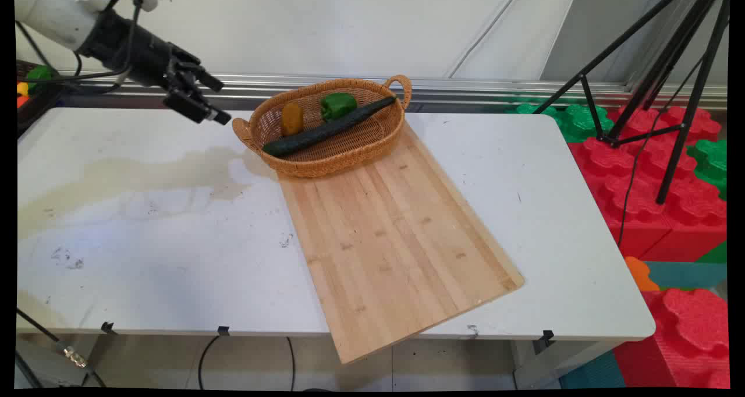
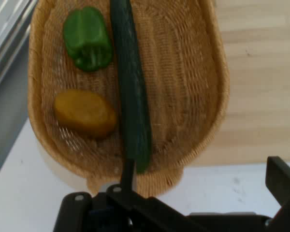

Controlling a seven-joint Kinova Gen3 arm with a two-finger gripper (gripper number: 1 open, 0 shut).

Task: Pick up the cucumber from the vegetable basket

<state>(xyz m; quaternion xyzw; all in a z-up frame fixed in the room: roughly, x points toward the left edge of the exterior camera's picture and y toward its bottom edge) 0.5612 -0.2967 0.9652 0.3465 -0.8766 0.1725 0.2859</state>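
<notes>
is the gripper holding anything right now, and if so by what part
Nothing is held. The gripper is open and hangs in the air left of the basket, clear of the cucumber.

Wicker basket (image 1: 349, 152) is sitting on the cutting board's (image 1: 396, 240) far end, holding 1 cucumber (image 1: 326, 130), 1 green pepper (image 1: 337, 105), 1 potato (image 1: 291, 118).

Basket (image 2: 203, 111): wicker, on wooden board (image 2: 261, 72).
Contents: green pepper (image 2: 87, 38), cucumber (image 2: 131, 82), yellow-brown potato-like item (image 2: 84, 113).
Desk (image 2: 222, 186): white.
</notes>
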